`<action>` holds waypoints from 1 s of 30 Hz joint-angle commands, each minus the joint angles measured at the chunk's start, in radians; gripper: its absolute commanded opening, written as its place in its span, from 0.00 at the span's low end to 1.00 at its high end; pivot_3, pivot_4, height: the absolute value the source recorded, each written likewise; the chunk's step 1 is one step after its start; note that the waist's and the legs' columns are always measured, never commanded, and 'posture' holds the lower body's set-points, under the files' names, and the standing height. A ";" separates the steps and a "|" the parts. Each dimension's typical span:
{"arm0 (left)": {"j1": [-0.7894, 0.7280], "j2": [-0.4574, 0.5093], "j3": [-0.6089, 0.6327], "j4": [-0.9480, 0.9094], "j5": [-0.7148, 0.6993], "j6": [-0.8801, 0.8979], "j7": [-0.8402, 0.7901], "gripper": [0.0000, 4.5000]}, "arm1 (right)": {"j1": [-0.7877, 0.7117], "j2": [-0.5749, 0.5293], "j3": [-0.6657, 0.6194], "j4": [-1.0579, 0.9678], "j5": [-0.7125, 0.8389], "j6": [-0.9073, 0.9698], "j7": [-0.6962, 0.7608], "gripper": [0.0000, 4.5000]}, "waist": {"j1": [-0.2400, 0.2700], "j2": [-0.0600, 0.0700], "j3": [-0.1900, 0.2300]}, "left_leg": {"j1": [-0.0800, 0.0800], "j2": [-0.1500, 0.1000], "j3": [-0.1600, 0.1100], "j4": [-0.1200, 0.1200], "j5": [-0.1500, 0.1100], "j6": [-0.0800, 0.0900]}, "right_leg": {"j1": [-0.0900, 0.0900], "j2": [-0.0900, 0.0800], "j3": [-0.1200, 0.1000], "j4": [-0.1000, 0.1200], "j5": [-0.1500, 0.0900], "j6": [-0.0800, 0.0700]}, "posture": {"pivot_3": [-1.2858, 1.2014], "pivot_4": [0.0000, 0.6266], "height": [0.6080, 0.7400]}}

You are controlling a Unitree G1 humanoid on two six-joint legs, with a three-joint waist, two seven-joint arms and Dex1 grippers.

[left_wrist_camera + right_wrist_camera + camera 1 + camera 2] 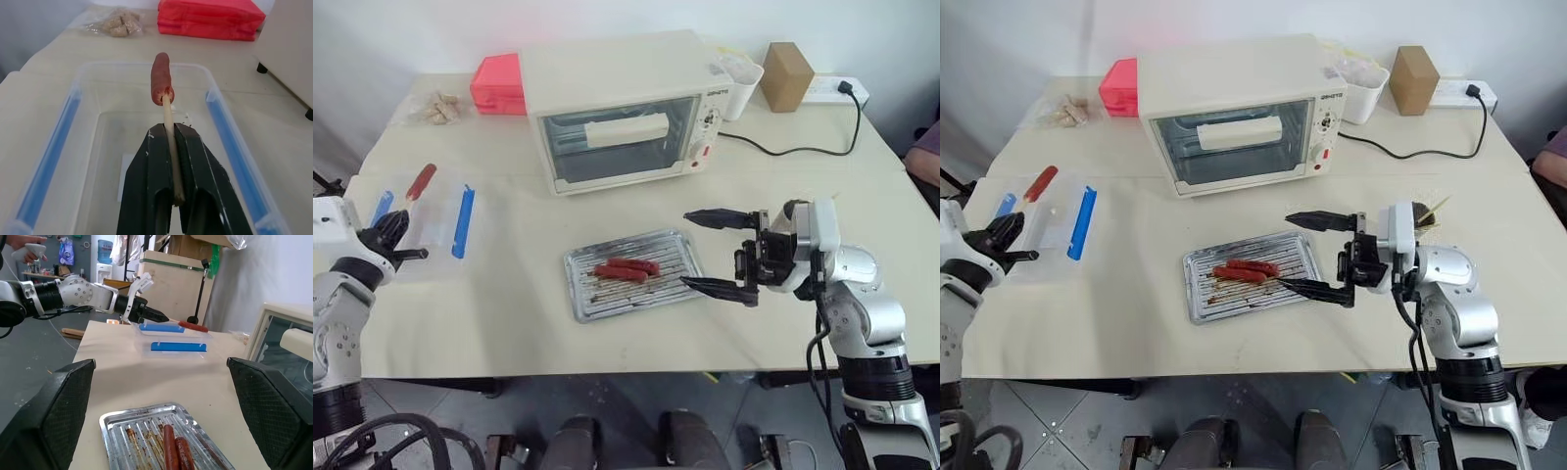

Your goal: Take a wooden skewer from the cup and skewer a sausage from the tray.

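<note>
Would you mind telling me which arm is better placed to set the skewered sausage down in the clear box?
The left. Its gripper is already shut on the wooden skewer with the sausage held over the clear box. The right gripper stands open by the tray.

The left arm reaches out to the robot's left, its end effector point(396, 240) pointing roughly level and forward, the two black fingers point(146, 191) pressed together around a wooden skewer point(171, 147) that carries a sausage point(161, 78) on its tip. The right arm is bent at the elbow and held in front of the body, wrist turned so its end effector point(715, 253) points toward the robot's left, fingers point(720, 217) spread wide apart with nothing between them.
</note>
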 commanded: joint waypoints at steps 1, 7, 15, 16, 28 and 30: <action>0.025 0.004 0.039 -0.024 0.011 0.028 0.006 0.13 | 0.009 -0.014 -0.018 -0.047 0.012 -0.005 -0.015 1.00 | 0.000 0.000 0.000 | 0.000 0.000 0.000 0.000 0.000 0.000 | 0.000 0.000 0.000 0.000 0.000 0.000 | 0.52 0.24 1.00; 0.071 -0.005 0.103 -0.112 -0.034 0.077 -0.001 0.53 | 0.018 -0.022 -0.022 -0.047 0.008 -0.014 -0.026 1.00 | 0.002 0.000 0.000 | 0.000 0.000 0.000 0.001 0.000 0.000 | 0.001 -0.001 0.000 0.000 0.000 0.000 | 0.52 0.24 1.00; 0.145 0.070 0.140 -0.229 -0.046 -0.045 -0.261 1.00 | 0.011 -0.054 -0.040 -0.021 0.010 -0.013 -0.009 1.00 | 0.003 0.000 0.000 | 0.000 0.000 -0.001 0.001 0.000 0.000 | 0.002 -0.002 0.000 -0.002 0.000 0.000 | 0.52 0.24 1.00; 0.159 0.092 0.139 -0.243 -0.060 -0.071 -0.342 1.00 | 0.011 -0.068 -0.045 -0.014 0.011 -0.009 -0.001 1.00 | 0.003 0.000 0.000 | 0.000 0.000 -0.001 0.001 0.000 0.000 | 0.002 -0.002 0.000 -0.002 0.000 0.000 | 0.52 0.24 1.00; 0.316 0.160 -0.207 -0.305 0.095 -0.444 -0.904 1.00 | 0.270 -0.201 -0.142 0.045 -0.072 -0.189 0.108 1.00 | 0.008 0.004 0.001 | 0.002 0.003 -0.002 -0.004 0.000 0.000 | 0.008 -0.002 0.000 -0.016 0.000 -0.001 | 0.52 0.24 1.00; 0.336 0.133 -0.233 -0.294 0.126 -0.474 -0.894 1.00 | 0.321 -0.197 -0.160 0.027 -0.080 -0.213 0.088 1.00 | 0.008 0.004 0.001 | 0.002 0.003 -0.002 -0.005 0.000 0.000 | 0.010 -0.001 0.000 -0.014 0.000 -0.001 | 0.52 0.24 1.00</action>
